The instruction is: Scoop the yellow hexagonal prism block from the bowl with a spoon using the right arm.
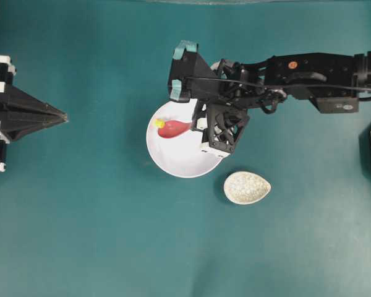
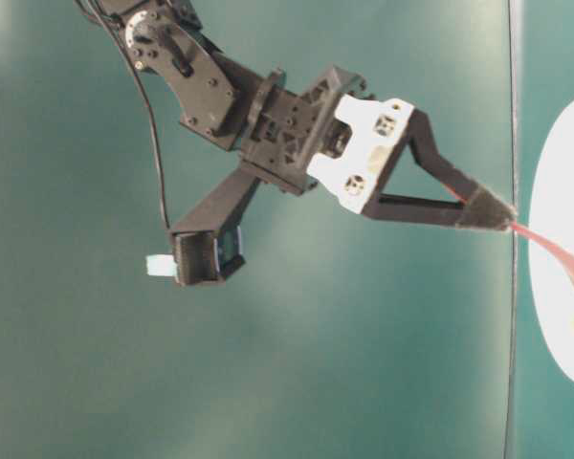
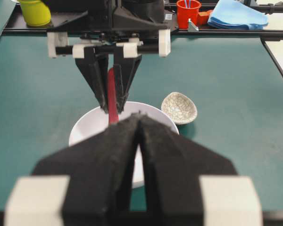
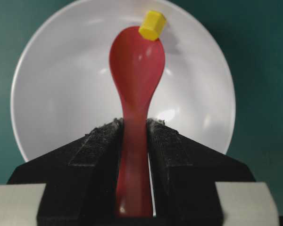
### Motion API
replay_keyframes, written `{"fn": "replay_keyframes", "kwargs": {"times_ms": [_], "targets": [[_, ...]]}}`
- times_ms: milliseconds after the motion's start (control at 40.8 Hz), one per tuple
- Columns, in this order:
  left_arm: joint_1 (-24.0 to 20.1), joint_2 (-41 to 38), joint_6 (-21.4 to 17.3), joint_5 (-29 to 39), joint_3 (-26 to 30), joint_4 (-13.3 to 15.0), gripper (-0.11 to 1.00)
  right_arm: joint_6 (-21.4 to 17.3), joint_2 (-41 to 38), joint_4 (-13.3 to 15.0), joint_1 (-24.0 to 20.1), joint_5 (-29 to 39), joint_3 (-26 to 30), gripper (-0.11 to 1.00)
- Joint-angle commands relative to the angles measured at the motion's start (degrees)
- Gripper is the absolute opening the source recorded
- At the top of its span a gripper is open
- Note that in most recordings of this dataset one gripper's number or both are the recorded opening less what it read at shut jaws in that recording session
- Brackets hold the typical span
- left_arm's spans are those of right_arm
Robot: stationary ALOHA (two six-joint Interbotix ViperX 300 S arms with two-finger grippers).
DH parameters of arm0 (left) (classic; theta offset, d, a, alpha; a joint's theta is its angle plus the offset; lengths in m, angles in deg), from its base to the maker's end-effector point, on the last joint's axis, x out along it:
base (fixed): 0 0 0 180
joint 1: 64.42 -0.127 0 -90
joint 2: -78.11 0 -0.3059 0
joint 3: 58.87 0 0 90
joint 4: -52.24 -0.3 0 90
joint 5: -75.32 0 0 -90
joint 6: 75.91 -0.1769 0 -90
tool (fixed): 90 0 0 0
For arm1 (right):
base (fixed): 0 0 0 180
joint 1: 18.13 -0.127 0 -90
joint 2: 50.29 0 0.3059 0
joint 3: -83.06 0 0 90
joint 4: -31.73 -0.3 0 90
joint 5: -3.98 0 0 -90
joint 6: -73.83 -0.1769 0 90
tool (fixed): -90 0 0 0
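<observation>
My right gripper [image 4: 134, 129] clamps the glossy pink-red spoon [image 4: 136, 70], its tip touching the tiny yellow hexagonal block [image 4: 152, 25] inside the large white bowl [image 4: 47, 94]; next, I judge, slide underneath.

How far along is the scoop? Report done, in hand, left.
Done: right gripper has its jaws clamped on the spoon handle. In hand: scoop tip touches the yellow block inside the white bowl. Left: get the block fully into the scoop and lift it out.
</observation>
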Motion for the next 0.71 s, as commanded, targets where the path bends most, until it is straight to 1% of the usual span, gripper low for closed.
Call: {"fn": "replay_keyframes", "kwargs": {"times_ms": [0,196,687], "targets": [[0.0,-0.44,0.0,-0.26,1.23,-0.18,0.04,0.09,2.9,0.18,-0.18,-1.49,-0.09,0.25],[0.0,-0.44,0.0,-0.26,1.23,-0.18,0.04,0.0,3.96,0.18,-0.18,-3.87,-1.76,0.24],[0.0,-0.44,0.0,-0.26,1.23,-0.18,0.04,0.09,4.04,0.18,-0.18,-6.33,-2.9,0.24]]}}
